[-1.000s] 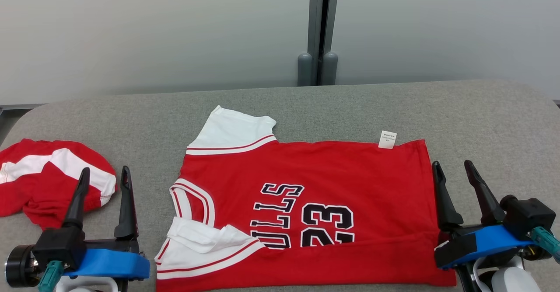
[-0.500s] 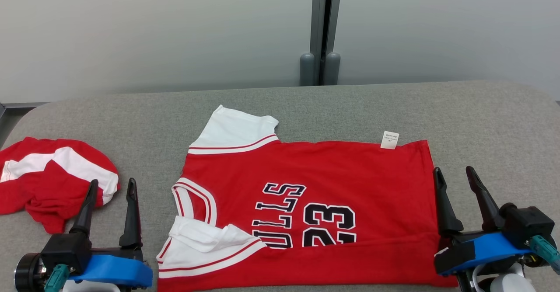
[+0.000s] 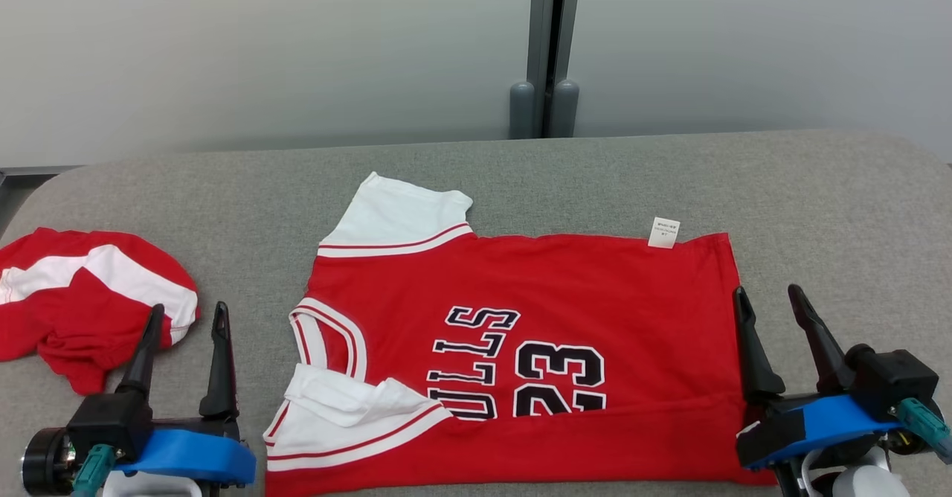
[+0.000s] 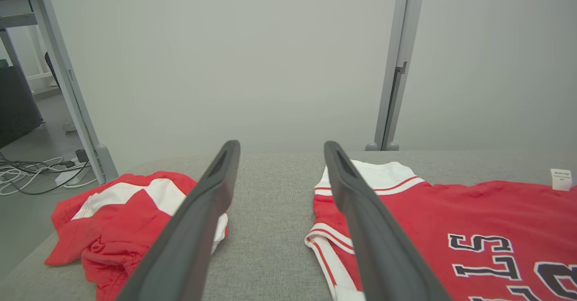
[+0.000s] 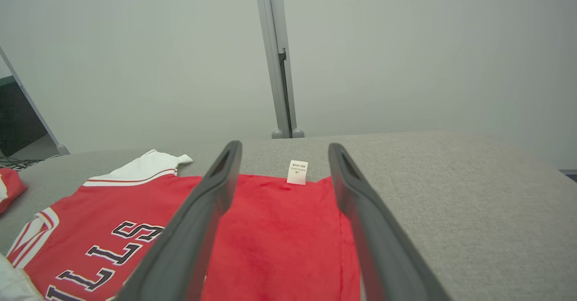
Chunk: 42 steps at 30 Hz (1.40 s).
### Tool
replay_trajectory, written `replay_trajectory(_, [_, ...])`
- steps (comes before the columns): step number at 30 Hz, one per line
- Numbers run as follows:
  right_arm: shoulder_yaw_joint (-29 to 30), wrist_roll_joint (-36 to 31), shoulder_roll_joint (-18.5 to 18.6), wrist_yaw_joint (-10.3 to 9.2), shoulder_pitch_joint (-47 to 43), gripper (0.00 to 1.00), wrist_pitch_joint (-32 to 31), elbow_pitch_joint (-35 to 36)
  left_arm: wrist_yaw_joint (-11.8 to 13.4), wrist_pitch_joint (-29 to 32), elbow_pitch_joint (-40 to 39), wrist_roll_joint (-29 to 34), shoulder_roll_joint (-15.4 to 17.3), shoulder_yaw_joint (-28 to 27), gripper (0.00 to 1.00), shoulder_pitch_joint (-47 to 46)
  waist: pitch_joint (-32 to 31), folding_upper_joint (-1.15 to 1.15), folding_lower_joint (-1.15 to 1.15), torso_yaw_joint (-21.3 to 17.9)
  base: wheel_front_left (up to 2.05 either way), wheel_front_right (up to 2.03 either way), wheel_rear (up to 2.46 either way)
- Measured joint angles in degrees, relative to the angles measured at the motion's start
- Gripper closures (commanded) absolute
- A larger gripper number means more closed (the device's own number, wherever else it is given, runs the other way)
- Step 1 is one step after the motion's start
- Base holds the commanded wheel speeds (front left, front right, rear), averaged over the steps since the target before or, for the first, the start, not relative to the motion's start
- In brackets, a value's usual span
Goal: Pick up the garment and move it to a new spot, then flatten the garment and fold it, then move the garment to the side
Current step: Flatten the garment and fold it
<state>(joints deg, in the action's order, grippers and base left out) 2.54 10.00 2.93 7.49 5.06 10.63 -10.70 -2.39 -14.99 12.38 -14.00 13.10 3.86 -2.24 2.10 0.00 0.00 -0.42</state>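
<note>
Mostly flat red jersey (image 3: pixel 565 289), near edge folded.

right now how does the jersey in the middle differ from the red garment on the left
The jersey lies spread out flat; the left garment is a crumpled heap. The jersey shows black lettering and 23; the left garment shows no print. Both are red with white parts, lying on the grey surface.

The garment (image 3: pixel 595 289) is soft, matt red cloth with smooth white trim and flat printed lettering. The table (image 3: pixel 818 199) is covered in rough, felt-like grey fabric. The fingers (image 4: pixel 369 229) of the left gripper (image 3: pixel 189 306) look like smooth, dull dark plastic.
</note>
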Motion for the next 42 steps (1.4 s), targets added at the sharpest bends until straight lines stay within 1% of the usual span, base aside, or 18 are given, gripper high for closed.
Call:
replay_trajectory(4, [1.04,-1.05,-0.02,0.0,1.26,0.0,-0.69,-0.1,-0.83,0.0,0.73,0.53,0.43,-0.4,0.0,-2.46,1.16,0.0,0.0,-0.13,0.0,0.0,0.0])
replay_trajectory(8, [2.32,-2.98,0.24,0.0,4.86,0.0,-2.36,-0.04,-2.56,0.0,2.25,0.89,1.75,0.4,0.0,-8.34,2.81,0.0,0.0,-0.03,0.0,0.0,0.0])
replay_trajectory(13, [2.85,-4.05,2.61,0.0,10.79,0.0,-6.17,0.59,-4.21,0.67,4.88,0.05,5.16,2.13,0.0,-18.69,6.79,0.0,0.01,-0.71,0.0,0.0,0.0])
replay_trajectory(19, [2.58,-4.41,4.67,0.0,17.29,0.0,-12.21,1.22,-4.81,4.47,9.35,-2.33,9.02,6.58,0.0,-32.0,12.86,0.0,0.02,-1.9,0.0,0.0,0.0])
replay_trajectory(24, [2.14,-4.44,5.55,0.0,20.76,0.0,-16.37,2.74,-5.03,8.66,12.44,-7.13,12.5,13.25,0.0,-41.73,17.96,0.0,0.02,-3.34,0.0,0.0,0.0])
replay_trajectory(27, [1.58,-4.42,5.81,0.01,22.19,0.0,-17.23,3.81,-5.03,11.12,14.69,-10.27,14.62,17.42,0.0,-46.56,20.64,0.0,0.02,-4.12,0.0,0.0,0.0])
replay_trajectory(29, [1.2,-4.36,5.8,0.0,22.85,0.0,-17.79,4.33,-5.03,12.48,16.31,-12.71,15.32,19.84,0.0,-49.15,22.18,0.0,0.02,-4.65,0.0,0.0,0.0])
replay_trajectory(30, [1.09,-4.21,5.84,0.0,23.21,0.0,-17.96,4.91,-5.03,14.48,18.22,-13.99,16.15,23.12,0.0,-51.85,23.58,0.0,0.01,-5.15,0.0,0.0,0.0])
replay_trajectory(37, [-0.13,-3.94,5.17,0.0,25.29,0.0,-17.96,6.2,-5.04,20.24,23.9,-20.72,17.07,33.3,0.0,-58.85,28.5,0.0,0.01,-6.85,0.0,0.0,0.0])
replay_trajectory(42, [-1.07,-3.88,4.77,0.0,26.81,0.0,-17.56,6.21,-5.04,26.33,28.06,-26.17,17.92,39.08,0.0,-61.82,30.57,0.0,0.02,-8.08,0.0,0.0,0.0])
